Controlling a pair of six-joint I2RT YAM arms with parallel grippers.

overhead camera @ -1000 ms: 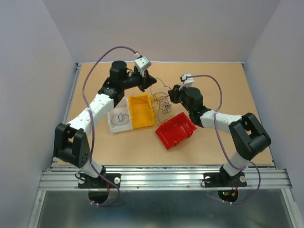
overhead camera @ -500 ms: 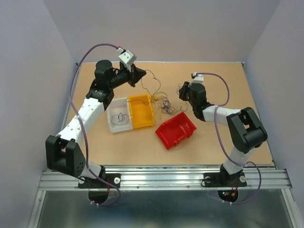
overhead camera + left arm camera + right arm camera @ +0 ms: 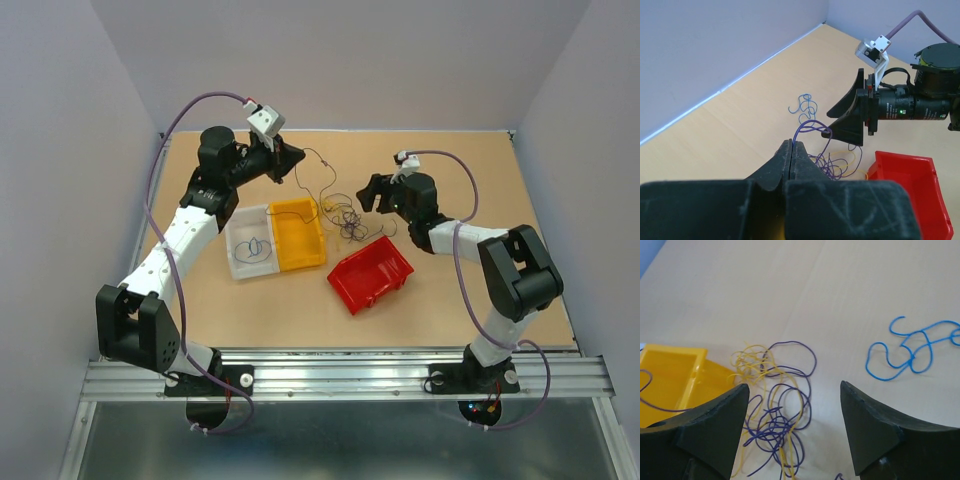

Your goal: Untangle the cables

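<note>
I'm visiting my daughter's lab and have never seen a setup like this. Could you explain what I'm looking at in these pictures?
These are two robot arms bolted to a table, each ending in a two-finger gripper. One picture looks down from above and behind them. The other two come from small cameras on the wrists. On the table lie a tangle of thin purple and yellow cables, a loose blue wire, a white bin, a yellow bin and a red bin. The white bin has a blue loop of wire in it. The left gripper is pinched shut on one purple strand leading from the tangle. The right gripper is open near the tangle, holding nothing.
</note>
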